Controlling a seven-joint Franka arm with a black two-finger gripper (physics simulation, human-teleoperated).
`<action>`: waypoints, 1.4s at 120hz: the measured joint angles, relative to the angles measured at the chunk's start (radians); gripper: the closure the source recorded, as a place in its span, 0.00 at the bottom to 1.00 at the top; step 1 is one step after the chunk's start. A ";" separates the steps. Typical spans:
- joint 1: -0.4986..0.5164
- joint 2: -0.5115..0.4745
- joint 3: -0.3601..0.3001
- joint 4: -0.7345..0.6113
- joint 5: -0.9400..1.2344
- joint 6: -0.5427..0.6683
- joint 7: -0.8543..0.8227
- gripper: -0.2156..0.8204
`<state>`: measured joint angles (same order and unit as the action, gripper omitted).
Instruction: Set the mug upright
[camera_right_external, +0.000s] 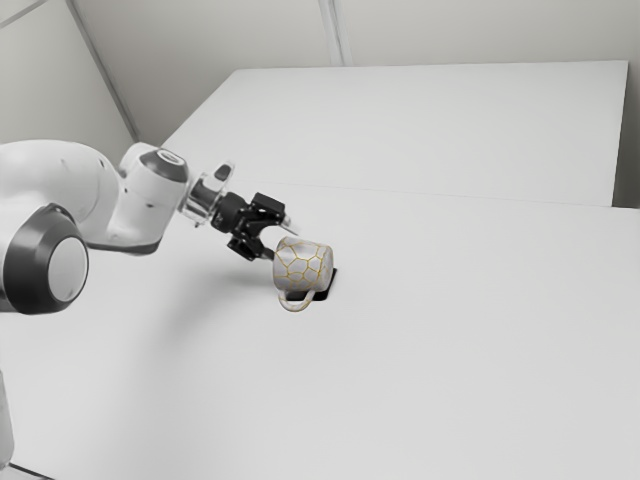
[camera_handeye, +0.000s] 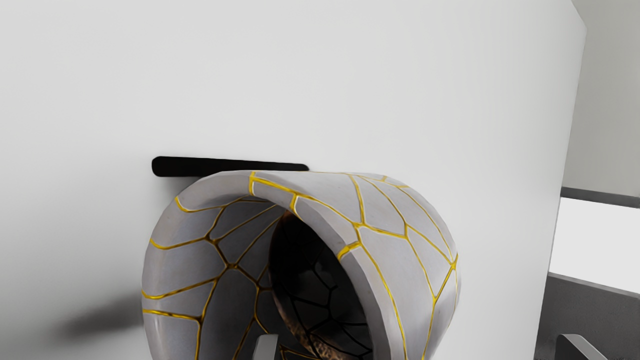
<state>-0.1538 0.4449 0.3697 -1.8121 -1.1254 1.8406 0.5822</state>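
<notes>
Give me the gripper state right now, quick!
Gripper: open, fingers wide apart, not clamped on anything; the tipped mug is right at the fingers, ungripped.

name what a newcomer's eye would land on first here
First, the gold-veined mug, lying on its side near the middle of the exterior view, mouth toward the open black gripper. Next, the thin black object partly hidden behind the mug, stark against the white table.
</notes>
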 joint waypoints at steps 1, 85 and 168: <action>0.000 0.001 -0.001 0.000 -0.002 0.000 0.001 0.21; -0.011 -0.013 -0.056 0.002 -0.037 0.020 0.059 0.73; -0.075 -0.150 -0.113 0.003 0.329 0.097 -0.003 0.96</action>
<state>-0.2289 0.2953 0.2562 -1.8093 -0.7959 1.9378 0.5788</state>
